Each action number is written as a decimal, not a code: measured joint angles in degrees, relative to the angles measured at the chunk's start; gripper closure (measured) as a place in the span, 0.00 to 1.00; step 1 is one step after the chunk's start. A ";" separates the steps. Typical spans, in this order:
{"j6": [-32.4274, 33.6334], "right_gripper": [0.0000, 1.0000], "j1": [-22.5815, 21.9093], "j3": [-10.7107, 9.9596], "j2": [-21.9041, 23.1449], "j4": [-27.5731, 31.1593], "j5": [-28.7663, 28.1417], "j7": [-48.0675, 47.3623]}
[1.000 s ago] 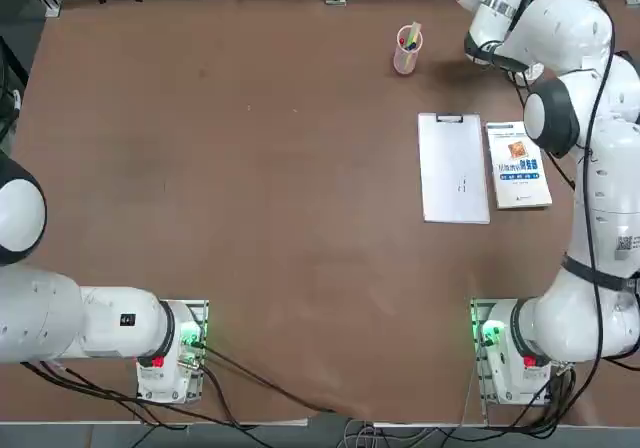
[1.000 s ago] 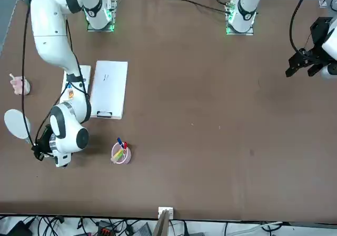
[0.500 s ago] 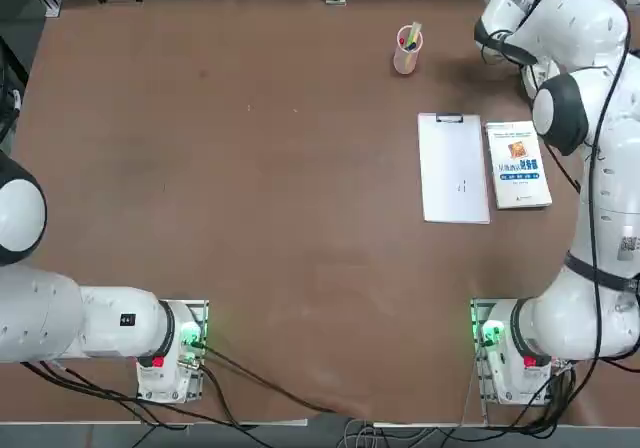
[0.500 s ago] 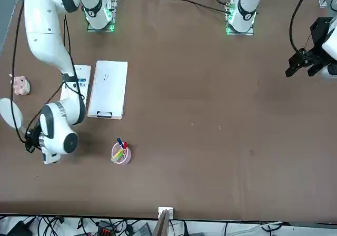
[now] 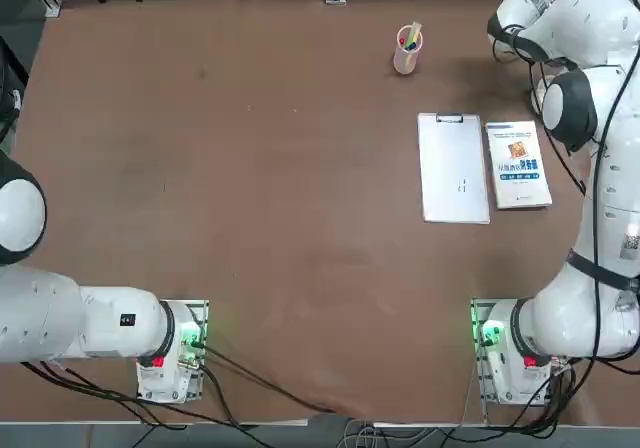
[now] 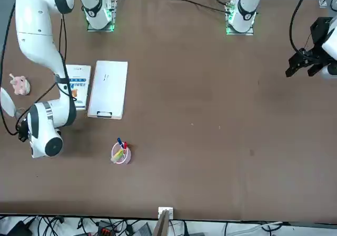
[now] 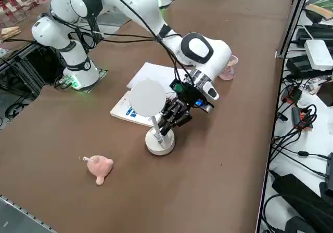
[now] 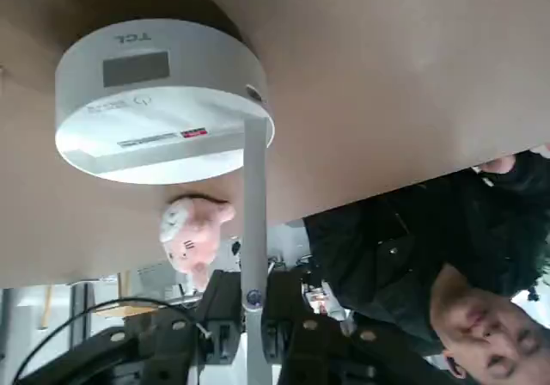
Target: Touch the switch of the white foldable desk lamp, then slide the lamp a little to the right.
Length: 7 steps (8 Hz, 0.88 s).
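Top: right arm reaches to the far right corner of the table [image 5: 250,218]; lamp is hidden under the arm. Pink pen cup [image 5: 407,50], clipboard [image 5: 453,168] and booklet [image 5: 517,164] sit nearer the middle.

Front: lamp [image 6: 7,103] shows only as a sliver of its round head at the picture's left edge, next to a small pink toy [image 6: 19,84]. The arm's wrist sits just beside it.

Right side: best view. White foldable desk lamp [image 7: 153,118] stands upright near the middle of the picture: round disc base, thin arm, flat round head facing the camera. Right gripper [image 7: 167,123] is right at the lamp's thin arm just above the base, fingers nearly closed, most likely gripping it. Pink toy lies near the base, apart from it.

Wrist: lamp base [image 8: 159,101] shows a grey panel and small labels on top; thin arm rises from its rim. A person in dark clothing is beyond the table edge.
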State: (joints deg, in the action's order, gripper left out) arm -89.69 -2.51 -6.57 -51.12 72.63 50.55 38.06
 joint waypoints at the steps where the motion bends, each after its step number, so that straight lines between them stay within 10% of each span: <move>1: 1.64 0.85 -0.05 0.10 0.00 -0.01 -0.32 -0.56; 7: 3.73 0.85 -0.04 0.14 -0.06 -4.96 -5.25 -2.91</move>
State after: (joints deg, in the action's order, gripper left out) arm -85.96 -2.55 -6.44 -51.18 67.67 45.30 35.16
